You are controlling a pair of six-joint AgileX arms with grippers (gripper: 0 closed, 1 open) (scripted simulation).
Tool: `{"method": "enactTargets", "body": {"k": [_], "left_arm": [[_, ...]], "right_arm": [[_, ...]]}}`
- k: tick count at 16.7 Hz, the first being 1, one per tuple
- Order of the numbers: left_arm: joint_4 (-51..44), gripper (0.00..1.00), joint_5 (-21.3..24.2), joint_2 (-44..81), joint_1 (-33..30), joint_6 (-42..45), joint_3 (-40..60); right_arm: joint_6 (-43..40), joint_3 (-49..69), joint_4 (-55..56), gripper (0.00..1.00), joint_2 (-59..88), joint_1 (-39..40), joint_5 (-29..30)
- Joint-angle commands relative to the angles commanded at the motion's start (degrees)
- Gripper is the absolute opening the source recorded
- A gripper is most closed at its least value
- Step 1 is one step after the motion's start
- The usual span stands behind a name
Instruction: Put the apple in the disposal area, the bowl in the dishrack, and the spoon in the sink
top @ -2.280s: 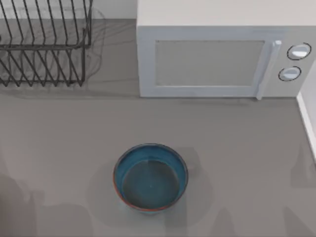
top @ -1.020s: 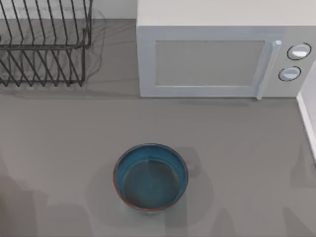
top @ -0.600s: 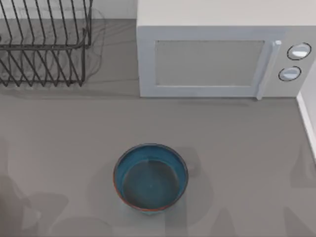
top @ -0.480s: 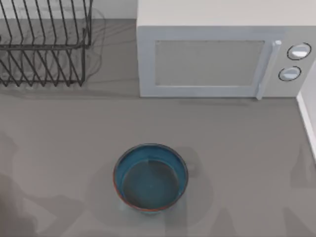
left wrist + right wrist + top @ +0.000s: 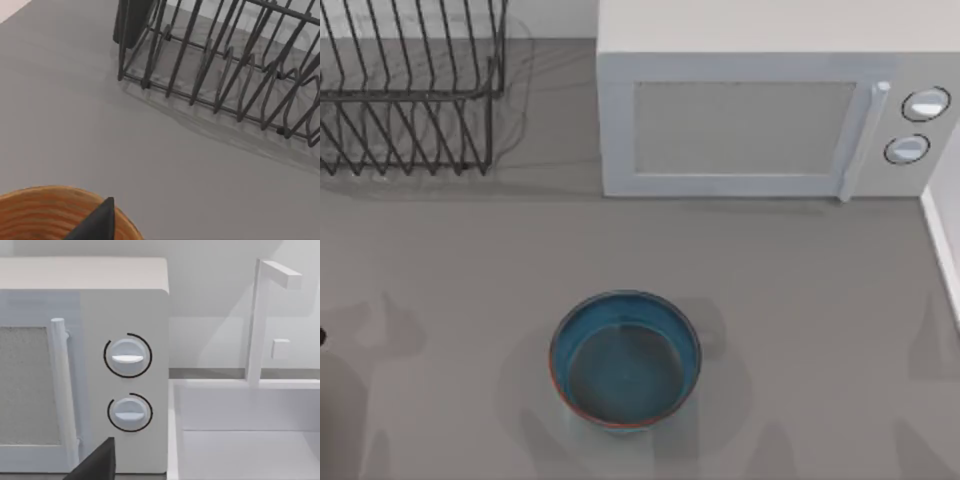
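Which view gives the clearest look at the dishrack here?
The left wrist view: the dishrack spans the frame, its slanted prongs and base wires distinct on the counter. The top view shows only its cropped right end at the far left corner. The right wrist view faces the microwave instead.

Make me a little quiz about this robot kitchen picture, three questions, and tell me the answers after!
1. True or false: the bowl sits inside the dishrack.
2. What colour is the inside of the bowl: A) yellow, B) blue-teal, C) white?
3. How many round knobs does the microwave have on its front?

Key:
1. False. The bowl stands on the grey counter, in front of the microwave and apart from the dishrack at the back left.
2. B.
3. Two, one above the other, beside the door handle.
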Motion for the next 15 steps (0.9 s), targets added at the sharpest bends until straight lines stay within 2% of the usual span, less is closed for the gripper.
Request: {"method": "enactTargets", "body": {"k": [3, 6, 12, 15], "left_arm": [[9.73, 1.0, 0.11, -10.62, -3.97, 9.59, -7.73], [14.65, 1.0, 0.17, -15.83, -6.28, 14.4, -11.88], [15.06, 1.0, 0.17, -16.17, -6.32, 14.83, -12.18], [12.6, 1.0, -0.34, -12.8, -6.8, 12.59, -9.1]], "right_arm": [[0.0, 0.0, 0.0, 1.0, 0.0, 0.0, 0.0], [0.0, 0.0, 0.0, 1.0, 0.0, 0.0, 0.0], [0.0, 0.0, 0.0, 1.0, 0.0, 0.0, 0.0], [0.0, 0.0, 0.0, 1.0, 0.0, 0.0, 0.0]]}}
